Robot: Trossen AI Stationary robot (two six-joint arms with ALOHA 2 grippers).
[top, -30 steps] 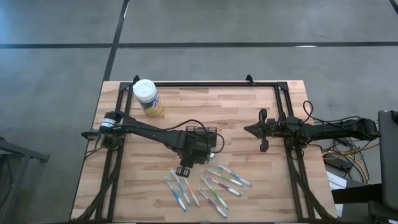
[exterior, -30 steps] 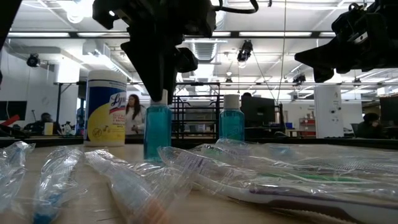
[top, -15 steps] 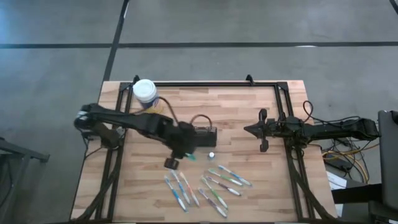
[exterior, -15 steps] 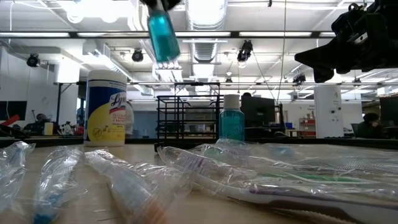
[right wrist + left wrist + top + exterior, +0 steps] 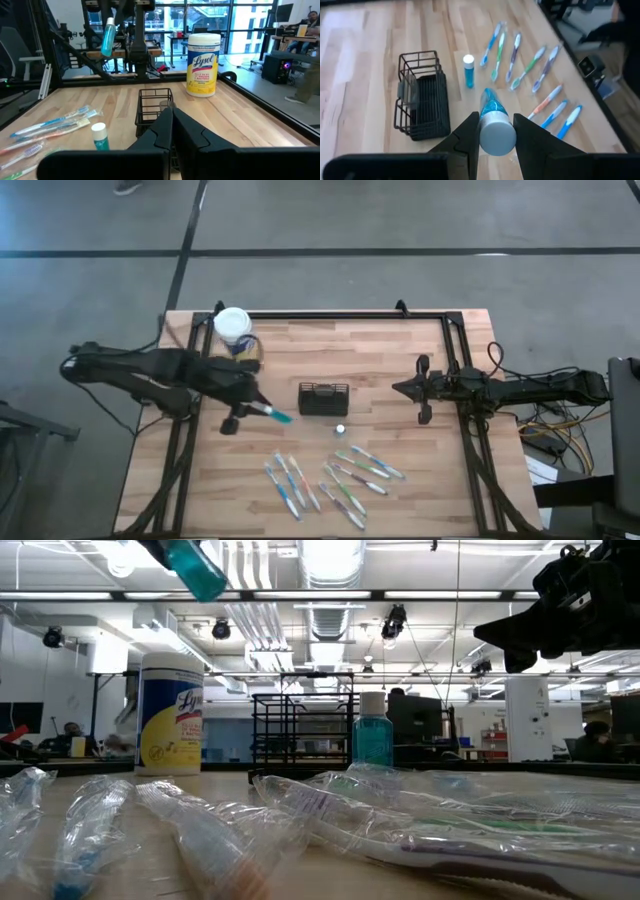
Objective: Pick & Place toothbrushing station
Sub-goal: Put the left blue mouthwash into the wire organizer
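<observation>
Since a second ago my left gripper (image 5: 250,408) has lifted a small blue bottle (image 5: 277,415) off the table and swung it away toward nine o'clock, well clear of the black mesh holder (image 5: 324,398) it stood beside. Its fingers (image 5: 468,135) are clamped on the bottle's capped end, with the blue body tilted out toward the holder. That holder sits mid-table, upright and empty as far as I can see. A second blue bottle (image 5: 341,429) stands just at its five o'clock, and the wrapped toothbrushes (image 5: 330,477) lie scattered further toward six. My right gripper (image 5: 400,389) waits at three o'clock, pinched together on nothing.

My worry is the grip: the bottle is held by one end and hangs at an angle, so a quick swing back could let it pivot or slip. Coming in tilted, it could catch the holder's wire rim and tip it.
</observation>
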